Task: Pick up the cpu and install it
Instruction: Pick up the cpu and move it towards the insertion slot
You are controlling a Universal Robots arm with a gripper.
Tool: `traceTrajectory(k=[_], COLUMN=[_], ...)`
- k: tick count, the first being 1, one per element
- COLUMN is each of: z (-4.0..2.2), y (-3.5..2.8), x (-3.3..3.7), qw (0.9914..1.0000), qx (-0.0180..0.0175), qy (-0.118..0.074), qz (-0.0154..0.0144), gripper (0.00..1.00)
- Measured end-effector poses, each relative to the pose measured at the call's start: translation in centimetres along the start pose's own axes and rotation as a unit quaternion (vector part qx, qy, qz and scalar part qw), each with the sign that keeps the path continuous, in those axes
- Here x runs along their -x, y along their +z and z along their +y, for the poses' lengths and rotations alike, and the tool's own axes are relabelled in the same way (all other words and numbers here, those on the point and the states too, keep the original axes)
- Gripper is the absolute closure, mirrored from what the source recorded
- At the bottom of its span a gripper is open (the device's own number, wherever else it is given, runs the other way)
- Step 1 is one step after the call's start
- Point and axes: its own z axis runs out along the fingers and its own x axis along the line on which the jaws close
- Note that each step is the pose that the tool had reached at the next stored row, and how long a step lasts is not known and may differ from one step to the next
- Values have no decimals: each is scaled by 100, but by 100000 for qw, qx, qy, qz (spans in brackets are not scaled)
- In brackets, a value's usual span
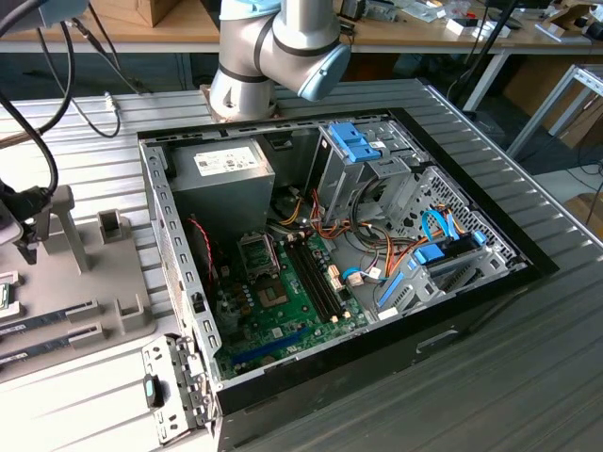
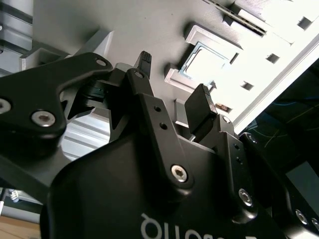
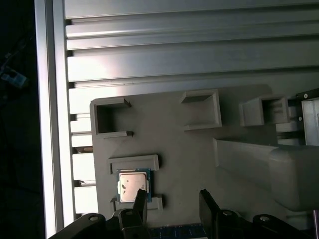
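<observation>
Grey plate [image 3: 189,159]: cpu [image 3: 130,183] beside spread jaws

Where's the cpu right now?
In both wrist views the cpu lies flat on the grey fixture plate, nested between two raised ledges, close by the open gripper.

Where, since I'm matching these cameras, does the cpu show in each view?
First wrist view: the cpu lies flat between two raised ledges of the grey tray, beside one fingertip of the gripper.
Second wrist view: the cpu is a bright square beyond the gripper.
Exterior view: cannot pick it out; the grey tray sits at the exterior view's left.
Shared landmark: the grey tray.
</observation>
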Motion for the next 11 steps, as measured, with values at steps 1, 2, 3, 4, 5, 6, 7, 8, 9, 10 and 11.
traceTrajectory(k=[1,2,3,4,5,6,7,8,9,10,11], z=[0,0,-1,-1,-1,-1,-1,-1,-1,-1,-1], y=[4,6,8,12,14,17,20,24,26,29,31], x=[0,0,0,0,0,0,0,-1,-1,-1,-1], qw=[100000,100000,100000,100000,100000,100000,100000,100000,100000,100000,100000], qx=[0,-1,0,0,-2,0,0,-1,-1,-1,-1], qy=[-2,-1,0,-1,0,0,-1,-2,1,0,-1], qz=[0,1,1,3,2,2,2,4,3,3,3], gripper=[46,46,46,46,46,46,46,46,46,46,46])
